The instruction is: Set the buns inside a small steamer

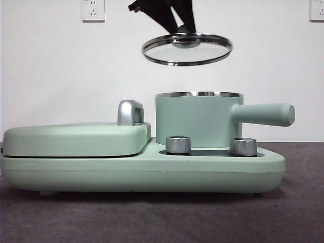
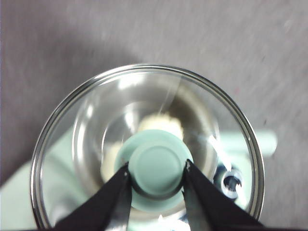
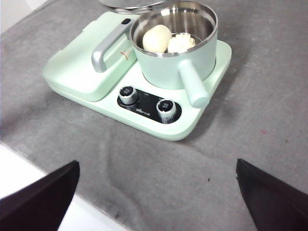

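The left end effector holds the glass lid by its green knob, with one black jaw pressed on each side of the knob. In the front view the lid hangs in the air above the small steamer, slightly tilted and clearly apart from the steel rim. Through the glass of the lid, the left wrist view shows the inside of the steamer only as a blur with a pale shape in it.

The steamer stands open on the mint-green cooker base, on the side that has the two knobs in front of it. Its straight handle points outward over the edge of the base. Both buns lie inside the steamer, touching each other: the smooth bun and the pleated bun beside it. The flat grill plate with its silver handle is closed, next to the steamer.

The right end effector is wide open and holds nothing. It hangs over the gray bench, well apart from the cooker.
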Available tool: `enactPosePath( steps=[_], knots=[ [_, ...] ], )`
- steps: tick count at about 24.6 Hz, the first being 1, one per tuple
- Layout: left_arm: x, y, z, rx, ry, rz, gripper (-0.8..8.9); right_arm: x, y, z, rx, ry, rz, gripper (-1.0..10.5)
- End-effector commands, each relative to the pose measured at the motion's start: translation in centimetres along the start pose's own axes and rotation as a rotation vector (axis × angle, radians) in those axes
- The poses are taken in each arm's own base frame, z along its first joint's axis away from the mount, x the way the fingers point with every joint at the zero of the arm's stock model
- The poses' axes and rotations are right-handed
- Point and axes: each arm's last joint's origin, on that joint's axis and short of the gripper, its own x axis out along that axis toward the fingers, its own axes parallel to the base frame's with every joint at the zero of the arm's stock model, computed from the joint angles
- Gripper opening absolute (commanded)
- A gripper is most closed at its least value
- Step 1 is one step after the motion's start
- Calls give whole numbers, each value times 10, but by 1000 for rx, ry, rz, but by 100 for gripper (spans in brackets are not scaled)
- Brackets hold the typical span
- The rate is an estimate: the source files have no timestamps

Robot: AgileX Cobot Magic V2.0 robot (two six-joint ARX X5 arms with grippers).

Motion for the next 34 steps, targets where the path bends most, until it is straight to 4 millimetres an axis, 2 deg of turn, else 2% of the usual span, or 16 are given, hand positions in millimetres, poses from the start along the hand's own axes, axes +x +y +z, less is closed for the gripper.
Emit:
enactPosePath(
  steps=[1,11,16,34],
  knots=[
    [10,-3,7,26,-35,-7,16,-2,1,2,3,-17,23,518],
    [33,1,6,35,-3,-10,16,-2,1,2,3,-16,29,518],
    [56,2,4,52,39,-19,16,-2,1,2,3,-16,28,518],
    [77,4,2,60,53,-44,16,-2,1,2,3,-15,29,518]
  ],
)
